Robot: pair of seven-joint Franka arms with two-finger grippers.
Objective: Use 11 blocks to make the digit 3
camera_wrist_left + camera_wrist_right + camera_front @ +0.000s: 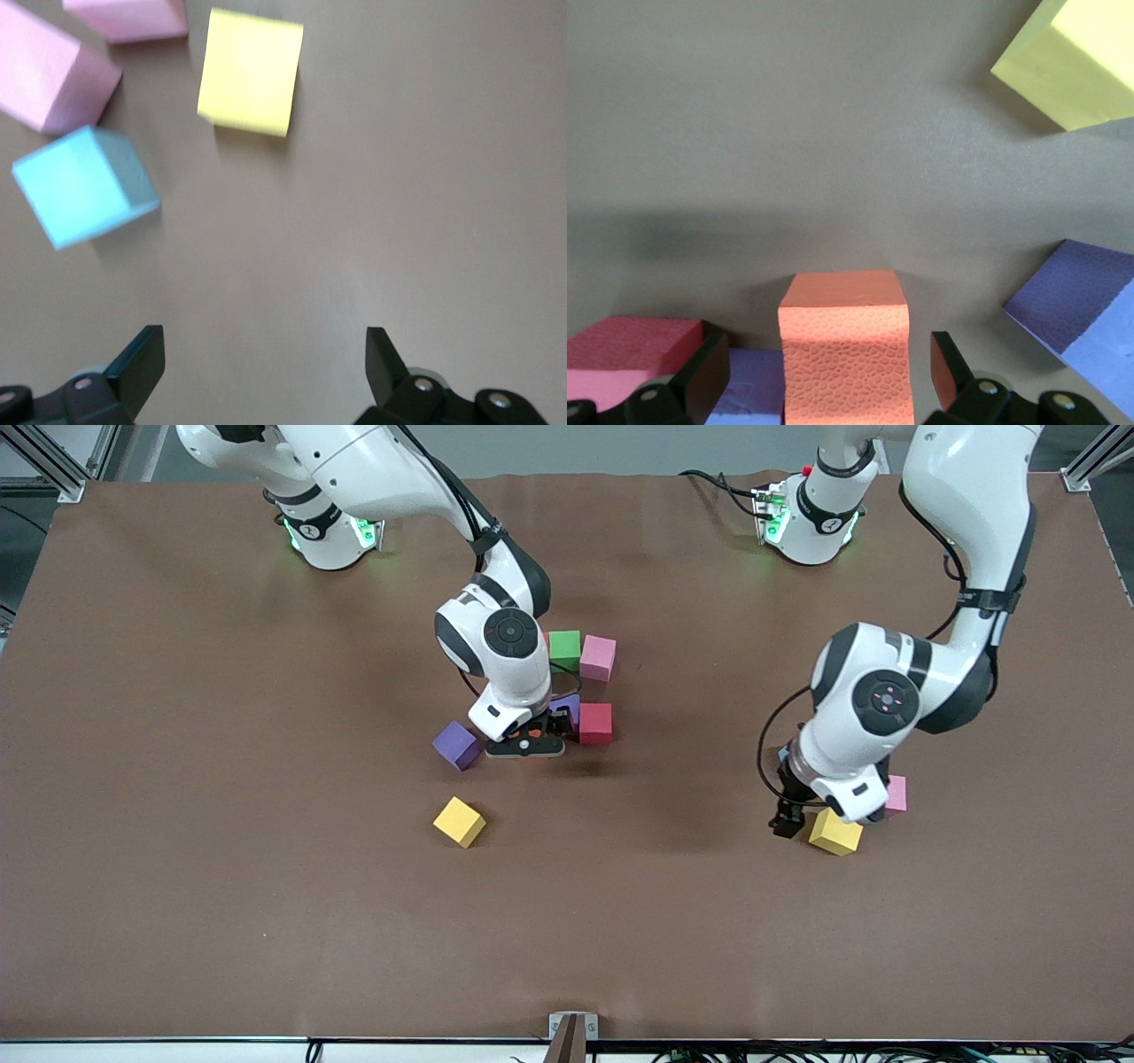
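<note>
right gripper [824, 376]: low over the cluster of blocks mid-table, fingers spread wide with an orange block [843, 350] sitting between them. There's a visible gap on each side, so the pads aren't squeezing it.

left gripper [264, 376]: raised well above the table toward the left arm's end, fingers wide apart with just bare brown table [221, 921] between them. Holding nothing.

digit 3 so far: only a partial clump. A green block [564, 644] and a pink block [599, 657] sit side by side, touching. Nearer the front camera, a red block [595, 723] sits beside a purple block [567, 707] that's mostly hidden by the right arm's wrist. The orange one is tucked in right by these; in the right wrist view it touches the purple one.

loose purple block [457, 744]: tilted, just beside the right gripper, on the right arm's side of the clump.

loose yellow block [459, 821]: nearer the front camera than that purple one, on its own.

blocks by the left gripper: a yellow block [251, 71], a light blue block [84, 184] and two pink blocks [49, 75] lying close together. In the front view the left arm's wrist covers most of them.
</note>
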